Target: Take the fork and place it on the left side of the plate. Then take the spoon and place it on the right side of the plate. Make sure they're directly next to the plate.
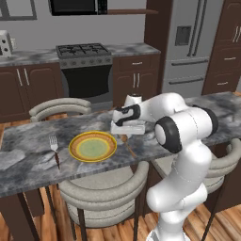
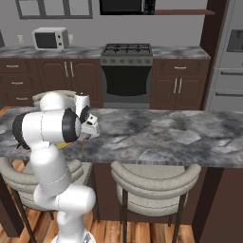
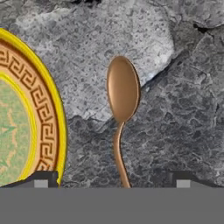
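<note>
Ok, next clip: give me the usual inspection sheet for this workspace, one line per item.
Surface: grey marbled stone counter, bar stools along its near edge.
Job's things: round yellow-rimmed plate with a pale green centre; silver-tined fork with a dark brown handle flat on the counter to the plate's left, a small gap between; copper-brown metallic-looking spoon flat on the counter to the plate's right, apart from the rim, bowl pointing away from the gripper.
Clutter: nothing seen.
Gripper: open above the spoon's handle, holding nothing.
Cables: nothing seen.
Surroundings: stove, white microwave, steel fridge, dark wood cabinets.
</note>
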Robot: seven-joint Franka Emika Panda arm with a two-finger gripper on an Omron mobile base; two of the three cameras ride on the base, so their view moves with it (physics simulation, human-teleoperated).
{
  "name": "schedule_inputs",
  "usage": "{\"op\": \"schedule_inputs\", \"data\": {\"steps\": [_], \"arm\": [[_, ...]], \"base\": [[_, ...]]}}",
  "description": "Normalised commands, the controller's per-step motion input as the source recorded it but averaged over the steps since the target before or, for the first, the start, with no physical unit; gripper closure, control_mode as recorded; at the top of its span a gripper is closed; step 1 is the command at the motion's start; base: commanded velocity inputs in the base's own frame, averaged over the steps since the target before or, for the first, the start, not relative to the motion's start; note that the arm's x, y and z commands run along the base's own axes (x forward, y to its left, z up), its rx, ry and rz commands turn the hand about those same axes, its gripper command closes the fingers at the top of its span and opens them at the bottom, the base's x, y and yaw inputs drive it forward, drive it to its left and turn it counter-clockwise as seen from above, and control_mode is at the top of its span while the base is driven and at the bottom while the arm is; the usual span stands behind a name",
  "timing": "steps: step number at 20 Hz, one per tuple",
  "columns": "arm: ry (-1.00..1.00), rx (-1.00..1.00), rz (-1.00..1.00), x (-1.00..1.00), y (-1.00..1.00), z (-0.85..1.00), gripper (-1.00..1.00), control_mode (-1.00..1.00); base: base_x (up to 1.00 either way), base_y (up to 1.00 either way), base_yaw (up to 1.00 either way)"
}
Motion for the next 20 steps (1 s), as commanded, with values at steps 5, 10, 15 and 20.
{"op": "schedule_inputs", "data": {"steps": [5,10,15,20], "arm": [[-0.04,0.00,-0.02,-0.36,0.00,0.72,-1.00,-1.00],[-0.04,0.00,0.00,-0.50,0.00,0.78,-1.00,-1.00],[-0.05,0.00,-0.01,-0.49,0.00,0.78,-1.00,-1.00],[-0.06,0.00,-0.01,-0.49,-0.02,0.76,-1.00,-1.00]], "base": [[0.00,0.00,0.00],[0.00,0.00,0.00],[0.00,0.00,0.00],[0.00,0.00,0.00]]}}
